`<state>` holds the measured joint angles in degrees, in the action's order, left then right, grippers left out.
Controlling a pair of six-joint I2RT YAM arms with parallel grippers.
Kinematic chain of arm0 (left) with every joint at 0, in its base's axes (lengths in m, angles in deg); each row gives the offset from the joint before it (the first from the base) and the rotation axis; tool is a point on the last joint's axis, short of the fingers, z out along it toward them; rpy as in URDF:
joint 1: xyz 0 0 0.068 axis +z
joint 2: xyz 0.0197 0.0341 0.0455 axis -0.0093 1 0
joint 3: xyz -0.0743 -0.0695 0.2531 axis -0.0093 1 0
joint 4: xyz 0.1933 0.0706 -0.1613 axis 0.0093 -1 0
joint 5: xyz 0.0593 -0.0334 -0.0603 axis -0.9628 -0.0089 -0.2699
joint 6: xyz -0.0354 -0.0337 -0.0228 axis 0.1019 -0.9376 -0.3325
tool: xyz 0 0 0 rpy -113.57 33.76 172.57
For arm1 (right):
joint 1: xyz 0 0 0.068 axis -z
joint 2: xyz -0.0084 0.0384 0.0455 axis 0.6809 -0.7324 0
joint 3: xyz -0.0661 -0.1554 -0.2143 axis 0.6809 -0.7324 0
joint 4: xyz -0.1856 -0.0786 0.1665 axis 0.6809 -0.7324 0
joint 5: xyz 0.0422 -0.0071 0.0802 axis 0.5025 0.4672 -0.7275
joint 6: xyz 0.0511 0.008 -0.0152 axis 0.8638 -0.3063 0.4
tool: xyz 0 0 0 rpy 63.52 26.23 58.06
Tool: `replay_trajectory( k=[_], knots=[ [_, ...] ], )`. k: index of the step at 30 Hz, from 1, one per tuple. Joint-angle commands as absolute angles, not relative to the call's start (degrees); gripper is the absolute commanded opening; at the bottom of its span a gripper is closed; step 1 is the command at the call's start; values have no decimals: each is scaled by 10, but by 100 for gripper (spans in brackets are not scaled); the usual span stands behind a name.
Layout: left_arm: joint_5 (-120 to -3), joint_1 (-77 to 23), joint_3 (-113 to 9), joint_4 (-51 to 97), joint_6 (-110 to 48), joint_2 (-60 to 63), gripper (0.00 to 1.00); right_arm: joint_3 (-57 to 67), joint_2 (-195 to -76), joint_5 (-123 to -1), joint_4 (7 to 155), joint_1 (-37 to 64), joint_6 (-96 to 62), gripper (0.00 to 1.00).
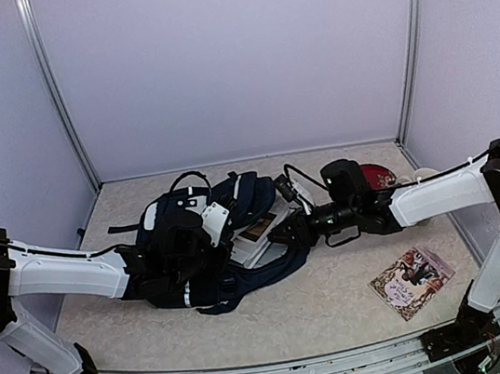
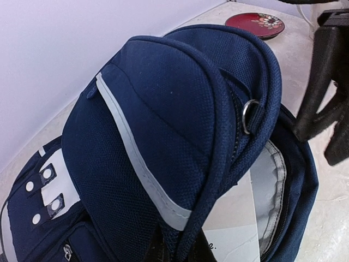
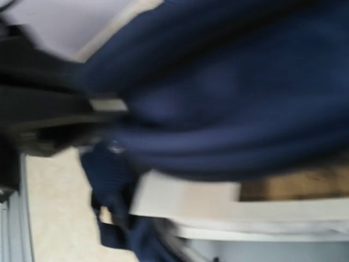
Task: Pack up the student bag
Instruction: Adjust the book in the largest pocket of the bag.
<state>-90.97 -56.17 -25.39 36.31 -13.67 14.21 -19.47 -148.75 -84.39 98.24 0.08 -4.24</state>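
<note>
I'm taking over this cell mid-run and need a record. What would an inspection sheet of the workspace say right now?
Surface: pale mottled tabletop, no spills seen.
Job's things: student bag lying open, a book at its mouth.
Clutter: red plate at the far right; illustrated booklet at the near right.
Grippers: left end effector shut against the bag; right end effector at the bag's mouth, opening unclear.
Cables: black cable beside the right wrist.
Surroundings: plain lilac walls.
</note>
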Motion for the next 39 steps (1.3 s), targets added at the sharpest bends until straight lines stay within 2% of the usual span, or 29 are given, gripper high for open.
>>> replay_trajectory(
  k=[1, 4, 7, 19, 24, 30, 34, 39],
  knots=[
    [-904, -559, -276, 431, -154, 116, 0, -237, -1495, -782, 1079, -22, -11, 22],
    [-898, -560, -277, 432, -155, 111, 0, -228, -1562, -816, 1115, -31, 32, 7],
    [-893, -561, -277, 433, -156, 105, 0, -238, -1607, -825, 1184, -31, 73, 0],
    [-845, -571, -291, 470, -164, 116, 0, -57, -1767, -860, 1219, -45, 93, 0],
    [-817, -566, -302, 490, -171, 119, 0, -25, -1792, -834, 1241, -45, 108, 0],
    [-798, -546, -326, 500, -167, 133, 0, 51, -1845, -859, 1311, -55, 177, 0],
    [-804, -516, -334, 502, -172, 123, 0, 56, -1870, -869, 1349, -61, 212, 0],
    [-828, -501, -335, 489, -159, 114, 0, 16, -1833, -853, 1364, -60, 202, 0]
  ],
)
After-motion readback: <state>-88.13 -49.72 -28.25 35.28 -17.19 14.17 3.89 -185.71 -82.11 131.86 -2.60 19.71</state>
